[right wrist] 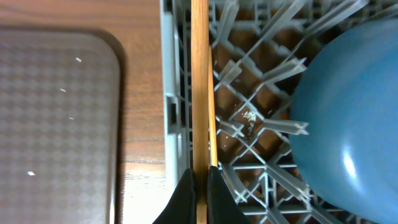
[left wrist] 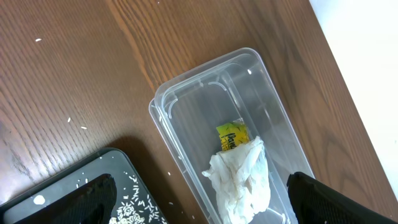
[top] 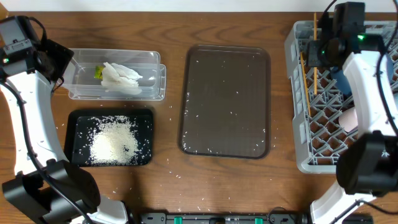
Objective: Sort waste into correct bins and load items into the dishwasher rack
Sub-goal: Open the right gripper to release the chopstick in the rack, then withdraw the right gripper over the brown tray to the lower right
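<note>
My right gripper [right wrist: 201, 186] is shut on one wooden chopstick [right wrist: 200, 81]; the other lies along the left wall of the grey dishwasher rack [right wrist: 171, 74]. From overhead, this gripper [top: 318, 53] hangs over the rack's [top: 297, 99] far left side with the chopstick [top: 315, 62]. A blue dish [right wrist: 348, 124] and a pink cup [top: 349, 118] sit in the rack. My left gripper [left wrist: 202, 208] is open above the clear tub [left wrist: 205, 81]. The tub holds crumpled tissue [left wrist: 242, 180] and a yellow-green wrapper [left wrist: 231, 135]. Rice [top: 114, 142] lies heaped in the black tray [top: 78, 124].
A brown serving tray [top: 225, 102] lies between the bins and the rack, with loose rice grains on it. More stray grains dot the wooden table around both trays. The right arm's white body [top: 373, 93] reaches across the rack.
</note>
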Robot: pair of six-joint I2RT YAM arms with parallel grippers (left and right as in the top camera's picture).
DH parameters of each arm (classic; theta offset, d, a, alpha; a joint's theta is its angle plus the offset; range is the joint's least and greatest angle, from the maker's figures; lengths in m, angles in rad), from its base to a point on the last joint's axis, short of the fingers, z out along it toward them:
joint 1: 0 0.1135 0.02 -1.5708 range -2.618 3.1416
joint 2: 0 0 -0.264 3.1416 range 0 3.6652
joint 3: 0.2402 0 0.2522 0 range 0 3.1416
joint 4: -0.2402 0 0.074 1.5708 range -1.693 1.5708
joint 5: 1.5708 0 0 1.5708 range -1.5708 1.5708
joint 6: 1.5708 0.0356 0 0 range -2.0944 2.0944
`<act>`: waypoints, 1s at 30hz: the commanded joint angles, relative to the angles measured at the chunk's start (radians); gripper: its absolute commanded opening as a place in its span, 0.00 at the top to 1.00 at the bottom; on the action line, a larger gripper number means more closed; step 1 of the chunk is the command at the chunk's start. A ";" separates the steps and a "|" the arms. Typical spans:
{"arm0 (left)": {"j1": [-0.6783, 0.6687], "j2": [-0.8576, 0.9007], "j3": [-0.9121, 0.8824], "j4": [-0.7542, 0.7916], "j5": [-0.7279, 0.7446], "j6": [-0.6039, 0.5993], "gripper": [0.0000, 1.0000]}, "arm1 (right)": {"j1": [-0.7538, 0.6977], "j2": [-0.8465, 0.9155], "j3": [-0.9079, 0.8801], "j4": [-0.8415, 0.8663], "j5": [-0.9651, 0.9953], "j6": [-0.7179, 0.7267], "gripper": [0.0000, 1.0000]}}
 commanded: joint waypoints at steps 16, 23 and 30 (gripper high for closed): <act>0.002 -0.007 0.005 -0.002 -0.002 -0.009 0.09 | -0.008 0.007 -0.005 -0.122 -0.069 0.090 0.33; 0.002 -0.007 0.005 -0.003 -0.002 -0.009 0.09 | -0.003 -0.189 -0.007 -0.283 -0.193 0.142 0.33; 0.002 -0.007 0.005 -0.002 -0.002 -0.009 0.09 | 0.138 -0.385 -0.072 -0.365 -0.221 0.101 0.37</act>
